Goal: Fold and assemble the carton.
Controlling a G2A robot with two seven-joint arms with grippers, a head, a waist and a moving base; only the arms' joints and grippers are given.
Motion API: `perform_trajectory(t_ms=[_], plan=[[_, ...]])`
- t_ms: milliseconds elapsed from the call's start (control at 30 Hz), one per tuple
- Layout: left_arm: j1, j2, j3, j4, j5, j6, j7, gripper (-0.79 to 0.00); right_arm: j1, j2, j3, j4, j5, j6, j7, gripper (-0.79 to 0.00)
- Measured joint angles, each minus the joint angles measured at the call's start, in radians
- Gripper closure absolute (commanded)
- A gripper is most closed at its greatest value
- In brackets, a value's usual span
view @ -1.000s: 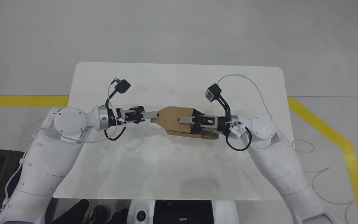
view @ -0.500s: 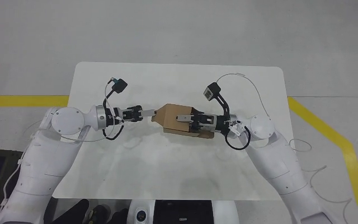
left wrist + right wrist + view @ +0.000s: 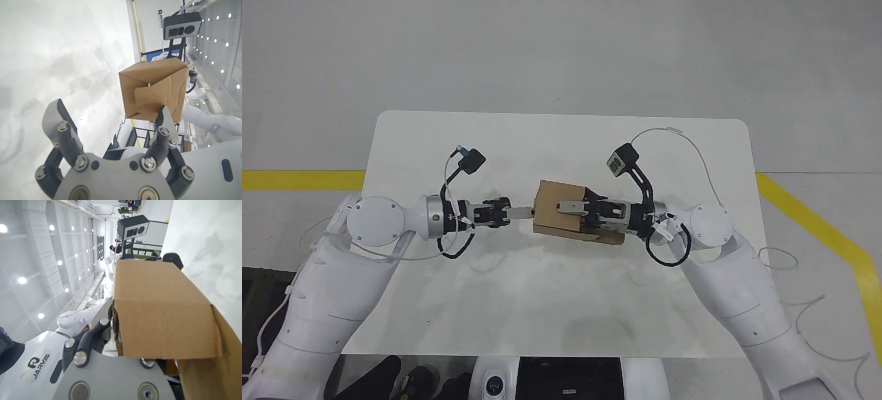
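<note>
We grip the carton (image 3: 554,227) at the worktop's (image 3: 542,310) middle, well apart from every edge, right gripper (image 3: 564,210) clamped on its top wall. Left gripper (image 3: 113,109), fingers spread, touches its end flap.

Matt brown cardboard in the carton (image 3: 564,207), creased on the flaps, rough and fibrous at one torn edge. Smooth white on the table (image 3: 542,310), with a faint sheen. Dull grey metal on the left gripper (image 3: 113,108), matt black pads (image 3: 65,115) inside the fingers, shiny steel screws (image 3: 62,128) at the joints.
</note>
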Motion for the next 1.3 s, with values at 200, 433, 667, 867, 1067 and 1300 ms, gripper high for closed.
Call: perform_trajectory(t_ms=[200, 433, 667, 867, 1067, 1300], plan=[[0.002, -0.002, 0.012, 0.006, -0.014, 0.008, -0.002, -0.785, 0.008, -0.004, -0.006, -0.002, 0.018, -0.009, 0.002, 0.0], [-0.012, -0.007, 0.024, 0.026, -0.039, 0.013, 0.002, -0.785, 0.023, -0.009, -0.018, 0.006, 0.032, -0.018, 0.018, 0.0], [-0.026, -0.01, 0.023, 0.043, -0.067, 0.019, 0.012, -0.785, 0.026, -0.015, -0.034, 0.009, 0.047, -0.024, 0.032, 0.0], [-0.031, -0.013, 0.022, 0.054, -0.104, 0.023, 0.016, -0.785, 0.027, -0.019, -0.042, 0.014, 0.056, -0.031, 0.031, 0.0], [-0.035, -0.012, 0.013, 0.071, -0.113, 0.012, 0.013, -0.785, 0.025, -0.017, -0.029, 0.031, 0.051, -0.034, 0.042, 0.0], [-0.025, -0.007, -0.005, 0.092, -0.097, 0.001, -0.009, -0.785, 0.018, -0.008, -0.001, 0.041, 0.048, -0.037, 0.102, 0.0]])
